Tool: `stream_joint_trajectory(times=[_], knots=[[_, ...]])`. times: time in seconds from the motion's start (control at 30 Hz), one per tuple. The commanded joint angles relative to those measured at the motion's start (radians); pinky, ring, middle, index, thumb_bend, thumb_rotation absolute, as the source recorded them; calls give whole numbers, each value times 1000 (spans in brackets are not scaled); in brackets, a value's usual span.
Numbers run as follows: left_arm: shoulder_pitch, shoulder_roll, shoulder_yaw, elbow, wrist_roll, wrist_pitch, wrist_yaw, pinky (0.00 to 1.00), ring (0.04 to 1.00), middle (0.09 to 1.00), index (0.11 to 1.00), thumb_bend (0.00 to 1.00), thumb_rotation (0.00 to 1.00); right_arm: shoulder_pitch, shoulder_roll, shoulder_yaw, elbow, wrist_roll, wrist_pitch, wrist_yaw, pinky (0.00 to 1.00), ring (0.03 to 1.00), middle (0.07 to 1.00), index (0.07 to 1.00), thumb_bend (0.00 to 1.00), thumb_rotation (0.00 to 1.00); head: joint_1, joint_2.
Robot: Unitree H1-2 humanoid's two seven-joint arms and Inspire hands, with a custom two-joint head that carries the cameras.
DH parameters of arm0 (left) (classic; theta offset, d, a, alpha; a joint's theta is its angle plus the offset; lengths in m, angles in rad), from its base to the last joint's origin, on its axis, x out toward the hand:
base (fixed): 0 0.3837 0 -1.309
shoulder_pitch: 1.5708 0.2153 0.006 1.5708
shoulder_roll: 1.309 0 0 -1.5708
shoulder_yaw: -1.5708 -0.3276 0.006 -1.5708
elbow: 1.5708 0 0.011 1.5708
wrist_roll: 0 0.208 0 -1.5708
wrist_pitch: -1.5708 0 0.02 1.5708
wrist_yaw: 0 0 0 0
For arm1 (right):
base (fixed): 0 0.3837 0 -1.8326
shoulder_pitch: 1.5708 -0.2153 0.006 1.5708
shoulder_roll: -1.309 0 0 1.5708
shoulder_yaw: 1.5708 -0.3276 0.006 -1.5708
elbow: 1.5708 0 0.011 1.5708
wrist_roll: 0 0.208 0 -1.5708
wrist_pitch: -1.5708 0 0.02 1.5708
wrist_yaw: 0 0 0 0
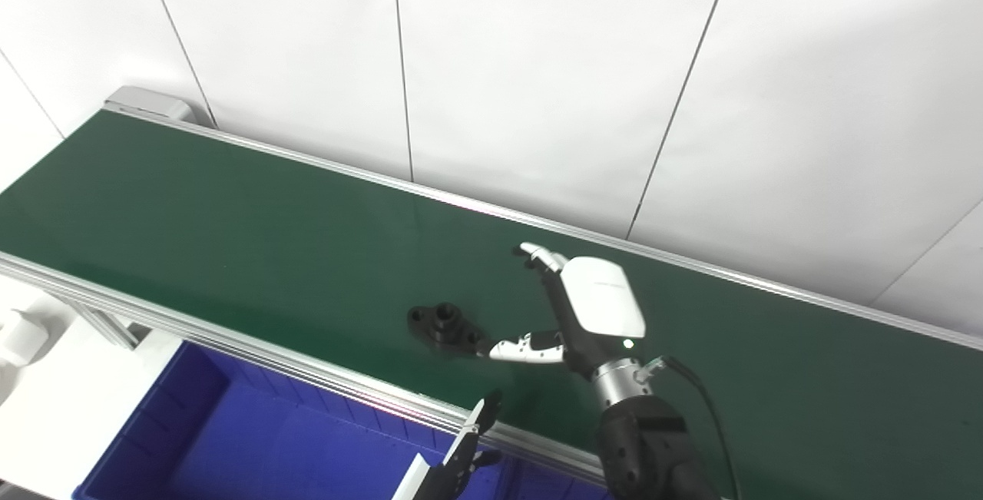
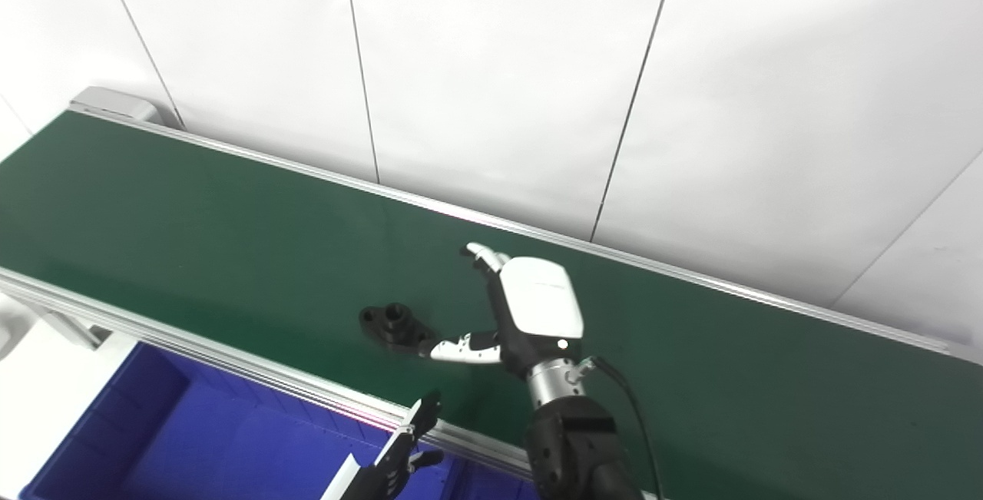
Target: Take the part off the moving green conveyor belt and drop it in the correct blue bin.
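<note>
A small black part (image 1: 444,327) with a raised hub lies on the green conveyor belt (image 1: 230,231), near its front rail. My right hand (image 1: 572,308) hovers over the belt just right of the part, open, fingers spread. Its thumb tip reaches the part's right end; contact cannot be judged. My left hand (image 1: 461,461) shows only partly at the bottom edge, below the front rail and over the blue bin (image 1: 230,446). Its fingers point up, and what little shows of it is too small to tell whether it is open.
The belt runs diagonally from upper left to lower right between aluminium rails (image 1: 292,365). White wall panels (image 1: 537,62) stand behind it. A white object (image 1: 19,335) sits at the left edge beside the bin.
</note>
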Motion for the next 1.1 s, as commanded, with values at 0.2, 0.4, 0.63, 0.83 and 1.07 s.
stream_joint_trajectory(times=[0.2,0.4,0.63,0.83,1.07], knots=[[26,-21,-22,-44,1,-9,18,880,995,1000,1000,790,879,-33,31,34,56,-28,13,-60,485,637,742,813,878,481,4,9],[29,-26,-27,-45,-5,-7,19,894,995,1000,1000,804,873,-32,27,49,98,-19,9,-63,504,647,745,818,868,472,11,15],[33,-33,-34,-46,7,-4,30,886,990,994,1000,819,876,-40,19,51,172,-15,2,-105,469,613,729,800,863,468,17,18],[38,-37,-46,-53,21,-2,35,881,995,1000,1000,817,877,-48,10,53,228,-6,4,-134,411,548,711,783,810,492,27,23],[39,-42,-51,-47,35,-10,43,868,991,1000,1000,818,881,-50,19,57,256,34,-19,-173,367,512,695,766,776,460,32,26]])
